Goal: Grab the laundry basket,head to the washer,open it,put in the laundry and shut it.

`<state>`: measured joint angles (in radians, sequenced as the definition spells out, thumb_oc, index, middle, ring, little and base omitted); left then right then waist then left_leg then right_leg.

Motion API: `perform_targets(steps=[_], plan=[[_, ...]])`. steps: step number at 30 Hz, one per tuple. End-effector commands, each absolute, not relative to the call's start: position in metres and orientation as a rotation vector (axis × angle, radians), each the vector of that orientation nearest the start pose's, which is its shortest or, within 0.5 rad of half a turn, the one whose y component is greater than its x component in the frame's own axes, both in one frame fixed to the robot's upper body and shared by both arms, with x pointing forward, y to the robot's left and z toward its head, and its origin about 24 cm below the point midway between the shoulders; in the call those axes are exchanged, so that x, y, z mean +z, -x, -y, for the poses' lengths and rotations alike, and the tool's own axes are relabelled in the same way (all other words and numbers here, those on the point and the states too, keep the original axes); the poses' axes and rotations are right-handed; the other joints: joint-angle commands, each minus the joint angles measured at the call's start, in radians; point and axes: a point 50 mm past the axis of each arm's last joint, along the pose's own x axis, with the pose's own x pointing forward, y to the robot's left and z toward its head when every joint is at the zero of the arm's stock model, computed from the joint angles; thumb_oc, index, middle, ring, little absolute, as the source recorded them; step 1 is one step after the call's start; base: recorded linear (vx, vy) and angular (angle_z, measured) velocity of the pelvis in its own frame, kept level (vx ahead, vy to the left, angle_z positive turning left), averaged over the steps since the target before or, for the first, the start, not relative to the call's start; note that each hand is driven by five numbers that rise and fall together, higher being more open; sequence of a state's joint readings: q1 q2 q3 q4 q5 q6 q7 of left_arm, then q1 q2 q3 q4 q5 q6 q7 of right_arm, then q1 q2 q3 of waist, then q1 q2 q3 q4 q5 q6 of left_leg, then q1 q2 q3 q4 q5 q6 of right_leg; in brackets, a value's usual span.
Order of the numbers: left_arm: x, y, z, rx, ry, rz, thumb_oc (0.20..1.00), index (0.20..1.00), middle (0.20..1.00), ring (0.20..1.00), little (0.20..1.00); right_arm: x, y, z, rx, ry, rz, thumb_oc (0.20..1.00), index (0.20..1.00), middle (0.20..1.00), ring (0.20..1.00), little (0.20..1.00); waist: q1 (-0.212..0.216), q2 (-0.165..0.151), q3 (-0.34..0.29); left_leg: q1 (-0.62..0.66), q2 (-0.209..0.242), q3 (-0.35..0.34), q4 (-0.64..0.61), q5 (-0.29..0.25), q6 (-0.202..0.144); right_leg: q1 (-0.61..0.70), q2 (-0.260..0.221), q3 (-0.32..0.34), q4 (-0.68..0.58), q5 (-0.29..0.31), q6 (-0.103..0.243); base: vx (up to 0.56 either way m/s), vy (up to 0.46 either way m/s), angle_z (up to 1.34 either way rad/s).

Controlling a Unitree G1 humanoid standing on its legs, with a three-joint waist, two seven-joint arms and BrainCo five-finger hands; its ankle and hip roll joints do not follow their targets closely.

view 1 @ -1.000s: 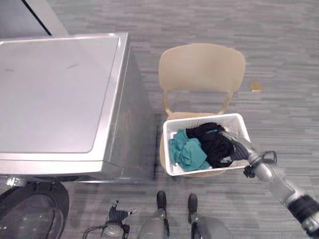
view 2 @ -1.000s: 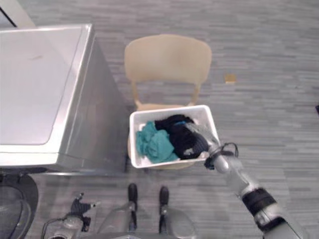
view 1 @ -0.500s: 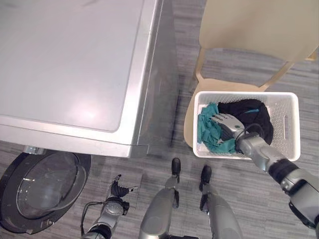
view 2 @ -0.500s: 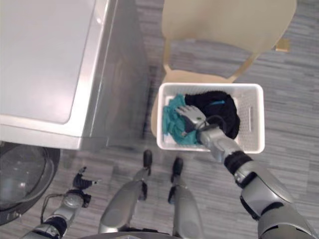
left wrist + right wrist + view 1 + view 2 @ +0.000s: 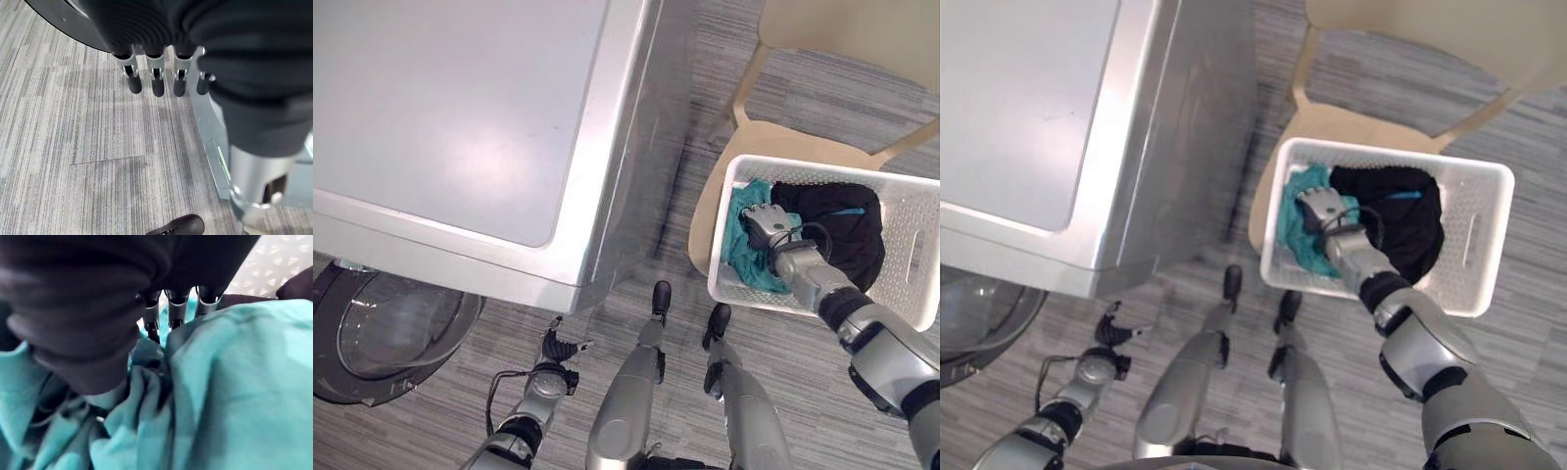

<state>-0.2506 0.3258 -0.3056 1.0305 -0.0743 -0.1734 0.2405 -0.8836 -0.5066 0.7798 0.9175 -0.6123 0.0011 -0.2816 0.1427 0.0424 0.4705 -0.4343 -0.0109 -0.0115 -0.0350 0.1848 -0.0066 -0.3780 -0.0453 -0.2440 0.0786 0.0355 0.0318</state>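
**After crossing the basket from black to teal, down into the teal cloth**

At 8 o'clock in the eye views, washer door (image 5: 382, 328) hanging open below the washer (image 5: 460, 117); opening done, then, by the look of it. Just right of it, at 7 o'clock, left hand (image 5: 558, 350) idle and low, fingers (image 5: 154, 83) apart and straight over the floor, holding nothing.

Further right, at 3 o'clock, laundry basket (image 5: 913, 294) on the chair (image 5: 710, 211), not carried. Inside, teal cloth (image 5: 744, 259) at the washer side, black cloth (image 5: 837, 225) beside it. Right hand (image 5: 766, 223), a second ago at the basket's far rim on the black cloth, now pressed onto the teal one. Likely the start of the loading step. Whole scene slid in frame too: camera's doing, not the things'.

From the eye views, only the back of that hand. From the right wrist view, teal folds (image 5: 234, 382) bunched up round it. Clamped or merely pressing: cannot tell.
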Motion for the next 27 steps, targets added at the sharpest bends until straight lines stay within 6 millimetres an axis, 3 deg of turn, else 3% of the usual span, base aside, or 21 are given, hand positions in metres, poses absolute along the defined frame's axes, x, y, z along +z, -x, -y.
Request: perform_targets(steps=[1, 7, 15, 19, 20, 27], plan=[[-0.089, -0.228, -0.239, 0.148, -0.502, -0.611, 1.000, 1.000, 1.000, 1.000, 1.000, 0.088, -0.376, 0.169, 0.152, 1.485, 0.180, 0.200, 0.200, 0.200, 0.200, 0.200, 0.019, -0.047, -0.020, -0.013, 0.028, 0.030, 0.039, -0.059, -0.072, -0.009, -0.124, 0.037, -0.003, -0.001, 0.105, 0.02, -0.003, 0.10], [-0.095, -0.218, -0.239, 0.154, -0.481, -0.641, 1.000, 1.000, 1.000, 1.000, 1.000, 0.109, -0.362, 0.176, 0.073, 1.279, 0.290, 0.200, 0.200, 0.200, 0.200, 0.200, -0.004, -0.069, -0.064, 0.067, 0.030, 0.036, 0.023, -0.085, -0.063, 0.060, -0.125, 0.041, -0.012, -0.008, 0.110, 0.05, 0.001, 0.00], [-0.110, -0.187, -0.243, 0.177, -0.444, -0.731, 1.000, 1.000, 1.000, 1.000, 1.000, 0.119, -0.317, 0.187, -0.007, 0.834, 0.381, 0.200, 0.200, 0.200, 0.200, 0.200, -0.053, -0.101, -0.170, 0.202, 0.027, 0.049, 0.035, -0.151, -0.029, 0.190, -0.120, 0.055, -0.030, -0.025, 0.119, 0.12, 0.012, -0.09], [-0.120, -0.163, -0.248, 0.194, -0.420, -0.803, 1.000, 1.000, 1.000, 1.000, 1.000, 0.117, -0.292, 0.193, -0.001, 0.628, 0.383, 0.200, 0.200, 0.200, 0.200, 0.200, -0.078, -0.098, -0.232, 0.273, 0.020, 0.058, 0.036, -0.178, -0.013, 0.245, -0.119, 0.073, -0.030, -0.034, 0.123, 0.13, 0.075, -0.08], [-0.123, -0.154, -0.248, 0.211, -0.395, -0.822, 1.000, 1.000, 1.000, 1.000, 1.000, 0.115, -0.281, 0.191, 0.018, 0.483, 0.382, 0.200, 0.200, 0.200, 0.200, 0.200, -0.087, -0.093, -0.260, 0.304, 0.017, 0.063, 0.035, -0.188, -0.007, 0.265, -0.117, 0.088, -0.029, -0.034, 0.126, 0.09, 0.083, -0.12], [-0.124, -0.146, -0.249, 0.216, -0.373, -0.825, 1.000, 1.000, 1.000, 1.000, 1.000, 0.114, -0.259, 0.171, 0.130, 0.185, 0.403, 0.200, 0.200, 0.200, 0.200, 0.200, -0.103, -0.079, -0.299, 0.379, 0.022, 0.085, -0.018, -0.177, -0.002, 0.283, -0.104, 0.113, -0.009, -0.018, 0.138, 0.00, 0.040, -0.23]])
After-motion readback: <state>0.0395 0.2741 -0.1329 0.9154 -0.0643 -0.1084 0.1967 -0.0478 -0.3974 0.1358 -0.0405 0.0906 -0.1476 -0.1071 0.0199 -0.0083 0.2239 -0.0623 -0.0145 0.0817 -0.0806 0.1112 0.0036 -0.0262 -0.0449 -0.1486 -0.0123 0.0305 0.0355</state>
